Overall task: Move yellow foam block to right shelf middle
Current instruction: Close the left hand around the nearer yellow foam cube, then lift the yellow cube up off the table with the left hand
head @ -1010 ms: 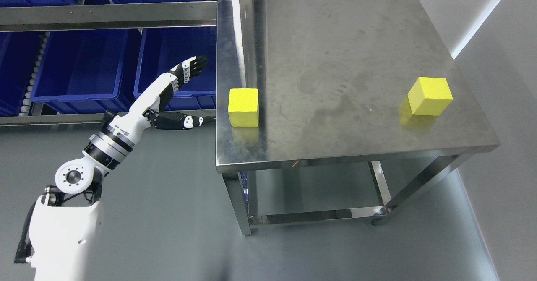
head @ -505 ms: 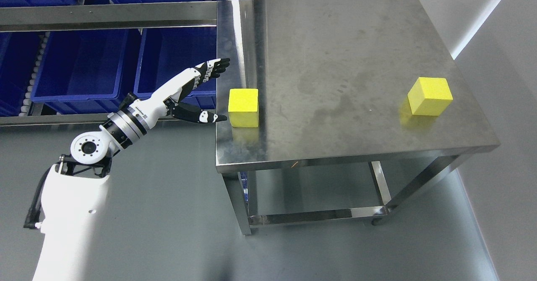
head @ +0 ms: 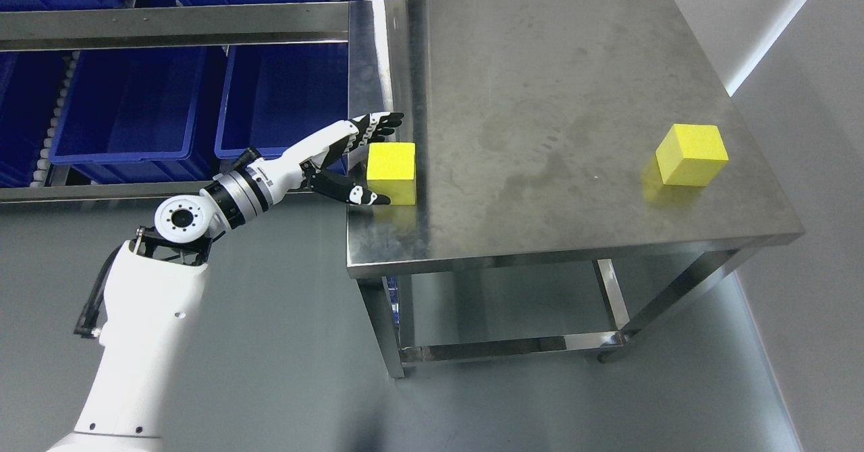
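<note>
A yellow foam block stands near the left edge of the steel table. A second yellow foam block stands near the table's right edge. My left hand is open and reaches in from the left, straddling the left block: its fingers lie just behind the block's far side and its thumb lies along the near side. The hand has not closed on the block. My right arm is out of view.
A steel shelf rack with several blue bins stands left of the table. The table has lower crossbars. A white wall runs close along the right.
My left arm has extended to the right, from beside the blue bins to over the table's left edge. The open hand now flanks the left yellow block. Both blocks are unmoved.
</note>
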